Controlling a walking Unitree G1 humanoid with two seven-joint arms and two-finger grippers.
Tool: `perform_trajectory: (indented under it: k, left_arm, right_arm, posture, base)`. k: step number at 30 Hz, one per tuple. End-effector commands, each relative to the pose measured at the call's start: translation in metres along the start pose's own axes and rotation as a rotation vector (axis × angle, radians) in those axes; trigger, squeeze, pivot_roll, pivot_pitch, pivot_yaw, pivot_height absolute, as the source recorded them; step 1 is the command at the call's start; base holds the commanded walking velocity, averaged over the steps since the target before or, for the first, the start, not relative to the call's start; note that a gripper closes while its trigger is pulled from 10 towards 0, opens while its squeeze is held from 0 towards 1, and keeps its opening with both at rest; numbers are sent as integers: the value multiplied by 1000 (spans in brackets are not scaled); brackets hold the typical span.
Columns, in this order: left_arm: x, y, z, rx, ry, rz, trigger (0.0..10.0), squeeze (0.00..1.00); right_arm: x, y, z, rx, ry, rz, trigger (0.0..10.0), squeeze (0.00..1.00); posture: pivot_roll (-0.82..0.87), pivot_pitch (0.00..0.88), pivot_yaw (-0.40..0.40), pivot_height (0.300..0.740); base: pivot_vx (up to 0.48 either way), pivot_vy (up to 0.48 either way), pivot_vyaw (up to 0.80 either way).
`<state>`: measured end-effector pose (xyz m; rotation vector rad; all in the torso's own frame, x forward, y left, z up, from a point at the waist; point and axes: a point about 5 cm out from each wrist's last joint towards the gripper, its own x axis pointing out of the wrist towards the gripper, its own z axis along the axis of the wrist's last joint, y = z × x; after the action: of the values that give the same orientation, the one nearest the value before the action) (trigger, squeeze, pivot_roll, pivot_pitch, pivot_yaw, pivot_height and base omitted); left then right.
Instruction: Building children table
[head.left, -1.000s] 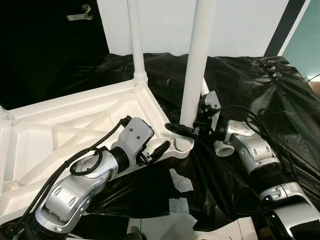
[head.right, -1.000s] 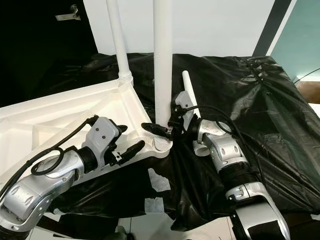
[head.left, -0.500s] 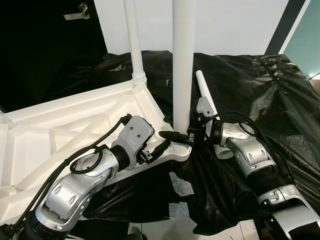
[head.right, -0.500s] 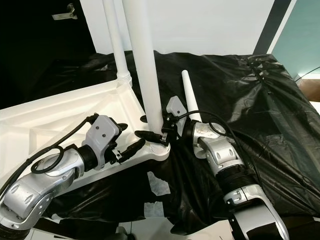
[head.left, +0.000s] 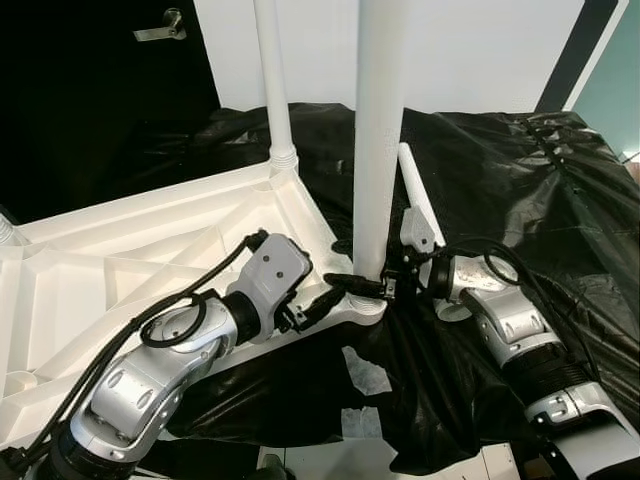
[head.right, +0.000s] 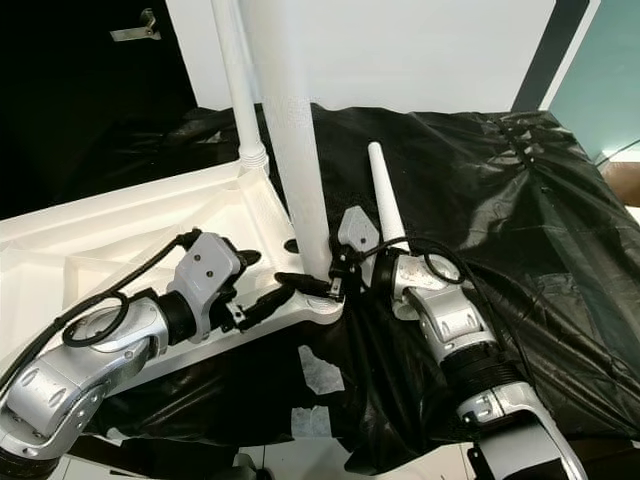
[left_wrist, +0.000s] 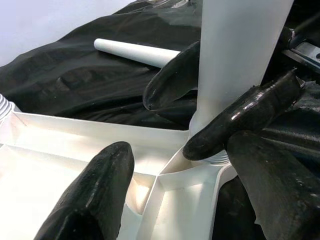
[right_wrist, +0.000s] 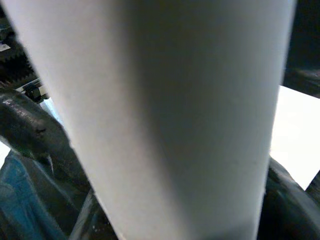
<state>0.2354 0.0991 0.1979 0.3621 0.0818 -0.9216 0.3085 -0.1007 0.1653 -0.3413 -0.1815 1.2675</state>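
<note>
The upturned white plastic children's table top (head.left: 150, 260) lies on crumpled black plastic sheeting (head.left: 520, 190). At its near corner stands a thick white tubular leg (head.left: 378, 140), its ribbed foot in the corner socket; the right gripper (head.left: 370, 287) is clenched round it just above the socket. The left gripper (head.left: 318, 306) hovers at the table's edge beside that socket, fingers (left_wrist: 100, 190) spread — seemingly holding nothing. A thinner-looking white leg (head.left: 272, 80) stands at the far corner, and a loose white leg (head.left: 418, 195) lies on the sheeting behind the right arm

Black sheeting (head.left: 520, 200) carries the upturned white tabletop (head.left: 120, 270) and a loose leg (head.left: 415, 195)
</note>
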Motion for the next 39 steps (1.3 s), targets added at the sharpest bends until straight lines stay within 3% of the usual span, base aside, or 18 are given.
perform_trajectory:
  k: [1,6,8,15,24,29,34,36,39]
  left_arm:
    - [-2,0,2,8,-3,-1,10000,0]
    - [-3,1,3,8,-2,0,10000,0]
    - [-3,2,4,13,-3,-2,10000,0]
    - [-1,3,5,17,-7,-2,10000,0]
    - [-1,4,6,16,-14,6,10000,0]
    - [-1,2,6,5,-19,18,10000,0]
    - [0,1,6,2,-23,20,10000,0]
    - [1,3,6,0,-27,32,10000,0]
    - [3,5,6,-1,-32,43,10000,0]
  right_arm:
    - [-9,17,-35,116,139,34,10000,0]
    - [-9,18,-35,135,110,24,10000,0]
    - [-7,9,-31,272,95,-27,10000,0]
    - [-6,-8,-25,403,141,-42,10000,0]
    - [-5,-11,-23,324,155,-58,10000,0]
    - [2,-17,-21,272,127,-300,10000,0]
    - [4,-18,-20,262,120,-394,10000,0]
    - [11,-12,-19,272,95,-585,10000,0]
    - [15,-8,-18,289,96,-744,10000,0]
  posture:
    - [133,69,18,740]
    - [133,71,22,740]
    - [133,71,26,740]
    - [127,68,23,740]
    - [131,64,13,740]
    - [133,66,9,740]
    - [132,70,6,740]
    - [127,70,5,740]
    - [125,66,7,740]
  base:
    - [0,0,0]
    - [0,0,0]
    - [0,0,0]
    - [0,0,0]
    - [0,0,0]
    - [0,0,0]
    - [0,0,0]
    - [0,0,0]
    - [0,0,0]
